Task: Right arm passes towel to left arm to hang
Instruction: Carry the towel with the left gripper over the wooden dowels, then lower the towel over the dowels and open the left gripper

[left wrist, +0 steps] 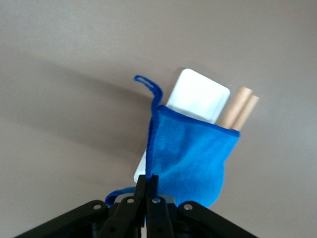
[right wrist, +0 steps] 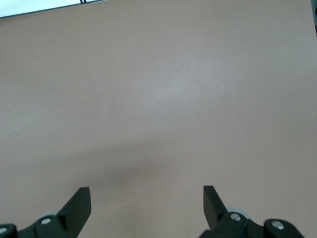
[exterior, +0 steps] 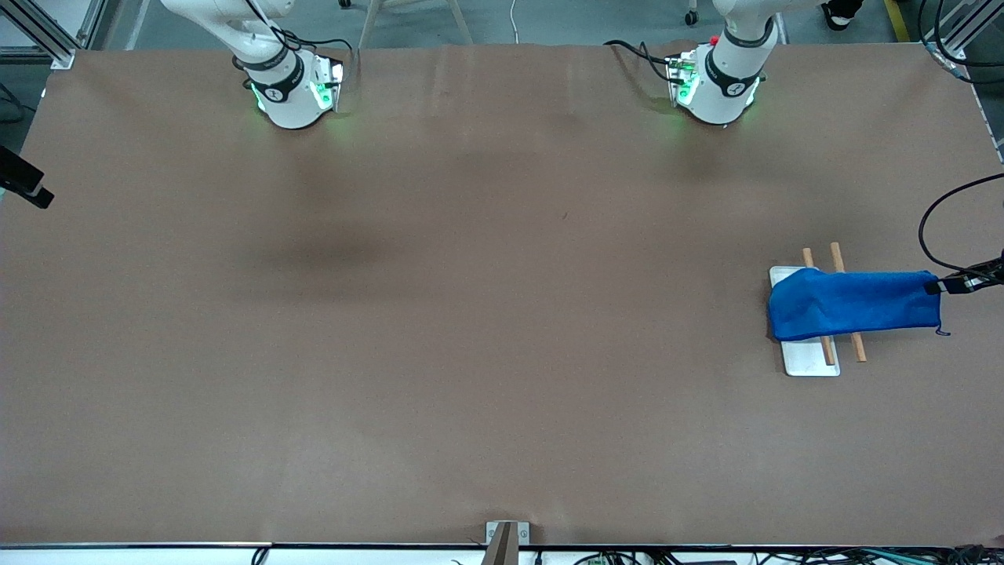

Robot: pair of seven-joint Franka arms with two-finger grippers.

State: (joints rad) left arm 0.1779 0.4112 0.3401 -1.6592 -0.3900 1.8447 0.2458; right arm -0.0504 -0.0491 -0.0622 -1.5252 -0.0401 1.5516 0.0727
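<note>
The blue towel (exterior: 851, 304) lies draped across two wooden rods (exterior: 838, 255) that stand out over a white base plate (exterior: 812, 359), at the left arm's end of the table. My left gripper (exterior: 951, 285) is shut on the towel's end that points away from the plate, at the table's edge. In the left wrist view the left gripper (left wrist: 150, 179) pinches the towel's edge (left wrist: 190, 153), with the loop (left wrist: 148, 87), plate (left wrist: 198, 94) and rods (left wrist: 237, 106) past it. My right gripper (right wrist: 147, 191) is open and empty over bare table. It is mostly out of the front view; only its tip and the right arm's base (exterior: 290, 94) show there.
The left arm's base (exterior: 718, 90) stands at the table's back edge. A black cable (exterior: 937, 227) loops near the left gripper. My right gripper's tip juts in at the right arm's end. A metal bracket (exterior: 502, 537) sits at the edge nearest the front camera.
</note>
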